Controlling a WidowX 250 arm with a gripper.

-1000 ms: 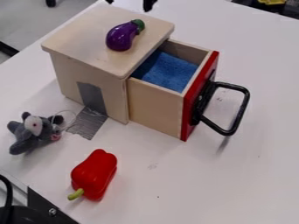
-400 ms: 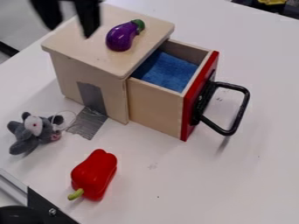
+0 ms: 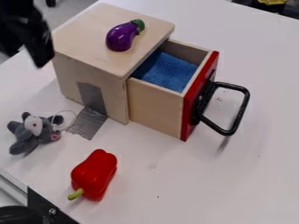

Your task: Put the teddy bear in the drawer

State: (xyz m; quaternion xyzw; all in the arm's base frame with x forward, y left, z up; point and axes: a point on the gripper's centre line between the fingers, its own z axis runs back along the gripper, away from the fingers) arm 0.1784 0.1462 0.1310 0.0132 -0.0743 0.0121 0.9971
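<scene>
Teddy bear, grey plush: on white table, outside open drawer.
Gripper, black: at upper left of view, left of wooden box, fingers apart; purple eggplant on box top; blue cloth in drawer; red pepper on table, near bear.

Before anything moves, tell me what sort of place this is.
Probably a robotics lab or workshop: a black robot gripper hangs over a white table holding a wooden box with an open drawer and a stuffed mouse.
</scene>
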